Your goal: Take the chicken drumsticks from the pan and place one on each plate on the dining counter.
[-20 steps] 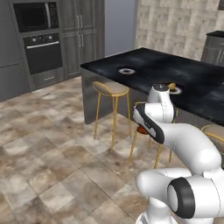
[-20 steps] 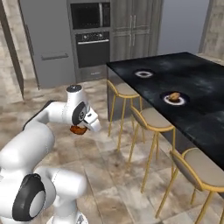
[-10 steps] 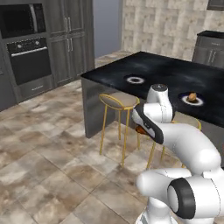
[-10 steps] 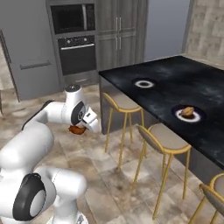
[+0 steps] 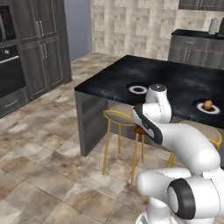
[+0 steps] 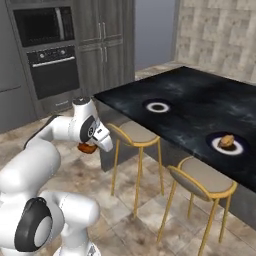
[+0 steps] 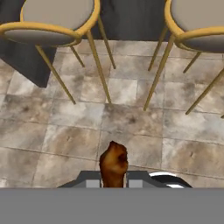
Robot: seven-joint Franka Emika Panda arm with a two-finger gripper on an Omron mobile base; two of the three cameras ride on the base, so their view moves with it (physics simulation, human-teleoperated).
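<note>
**A:** What does the gripper [image 7: 113, 183] carry at this moment?

**B:** The darker reddish-brown drumstick [image 7: 113, 165]. The jaws are pinched on its lower end, so the meat stands up between them in the hand view. In the right base view the same piece [image 6: 88, 148] shows as a brown lump under the wrist, held out over the tiled floor [image 7: 131, 118], apart from the dining counter [image 6: 200, 105].

**A:** And where do the other task items lie?

**B:** The golden-orange drumstick [image 6: 227, 140] already sits on the nearer plate [image 6: 226, 145]. The second plate [image 6: 157, 107] is bare, toward the counter's end nearest the wall ovens [image 6: 50, 55].

**A:** How should the step in hand be done well?

**B:** In my judgement, the carry must first gain height. The gripper hangs below the level of the counter top, so the arm should rise above the edge before it reaches inward. The piece should then be lowered onto the middle of the bare plate and released only when it touches, since a drop from height could roll it off.

**A:** What stands in the way?

**B:** Two stools with gold frames: the left stool [image 7: 52, 22] and the right stool [image 7: 197, 22] stand tucked against the counter's side, between robot and plate. A low, straight approach would likely strike a seat or the counter's edge. The wall cabinets [image 5: 43, 48] stand well apart and pose no hazard.
</note>
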